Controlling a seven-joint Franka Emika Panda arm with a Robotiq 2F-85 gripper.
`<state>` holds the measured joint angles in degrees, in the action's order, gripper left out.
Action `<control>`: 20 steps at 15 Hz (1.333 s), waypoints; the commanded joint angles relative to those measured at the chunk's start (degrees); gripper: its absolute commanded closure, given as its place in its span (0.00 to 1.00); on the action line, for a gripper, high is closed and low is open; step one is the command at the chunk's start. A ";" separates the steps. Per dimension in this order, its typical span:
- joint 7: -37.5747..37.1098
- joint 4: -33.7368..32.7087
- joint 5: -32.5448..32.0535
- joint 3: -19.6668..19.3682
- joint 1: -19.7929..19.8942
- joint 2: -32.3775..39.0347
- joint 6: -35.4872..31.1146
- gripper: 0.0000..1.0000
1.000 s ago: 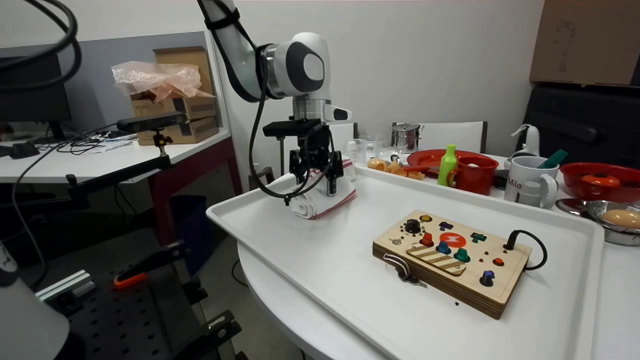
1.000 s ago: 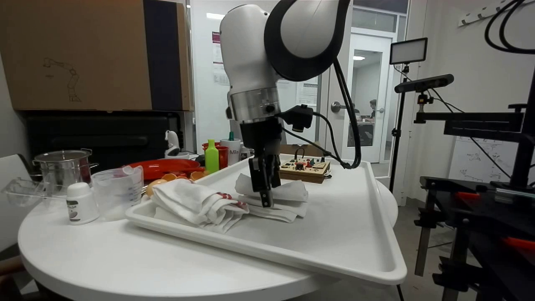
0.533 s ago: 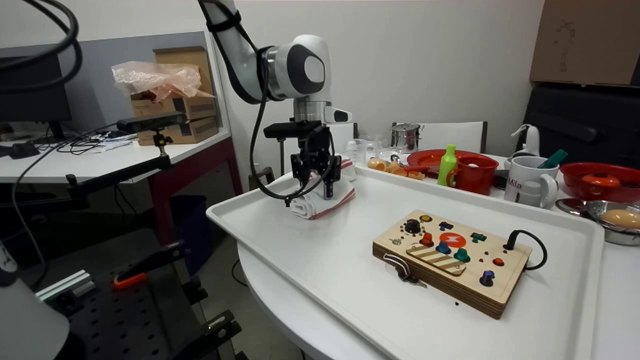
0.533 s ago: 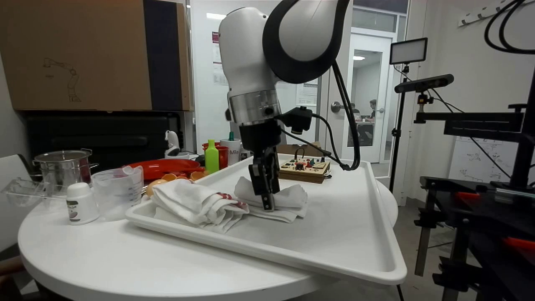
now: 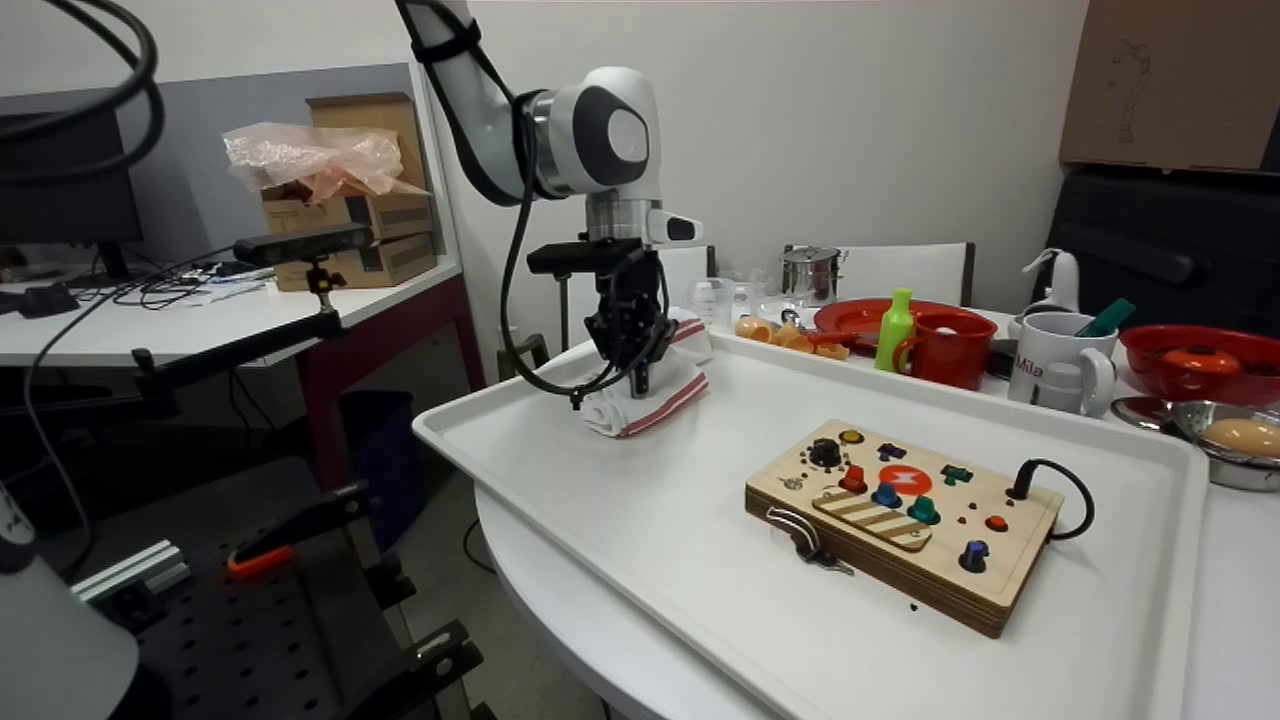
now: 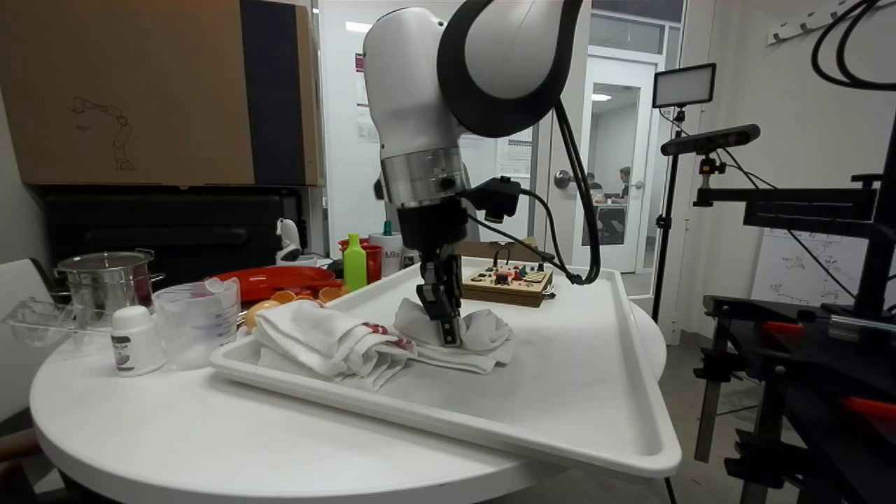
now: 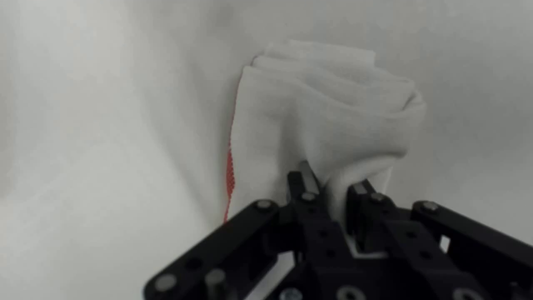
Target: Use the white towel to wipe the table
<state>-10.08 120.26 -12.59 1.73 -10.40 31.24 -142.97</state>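
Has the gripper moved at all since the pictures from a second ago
Yes, the gripper has closed on a white towel; in an exterior view its visible fingertip has shifted toward picture left, away from the unmoved wooden knob board.

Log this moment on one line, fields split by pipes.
gripper: jaws closed on a fold of towel | towel: lower layers on tray | wooden box: same tray, apart from towel
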 commanded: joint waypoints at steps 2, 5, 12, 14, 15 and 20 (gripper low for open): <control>-0.94 -0.03 -0.77 -0.66 -2.40 -0.44 0.55 0.96; -1.67 0.23 -1.90 -1.69 -3.30 -0.34 0.71 0.97; -4.11 1.81 -3.64 -5.91 -2.80 -0.81 0.58 0.97; -4.44 2.21 -3.55 -6.88 -2.19 -0.77 0.30 0.97; -4.46 2.39 -3.57 -7.34 -1.94 -0.80 0.10 0.97; -4.93 3.10 -4.10 -9.74 -0.73 -0.71 -0.68 0.97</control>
<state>-13.17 121.54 -15.01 -6.88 -11.79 31.11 -142.89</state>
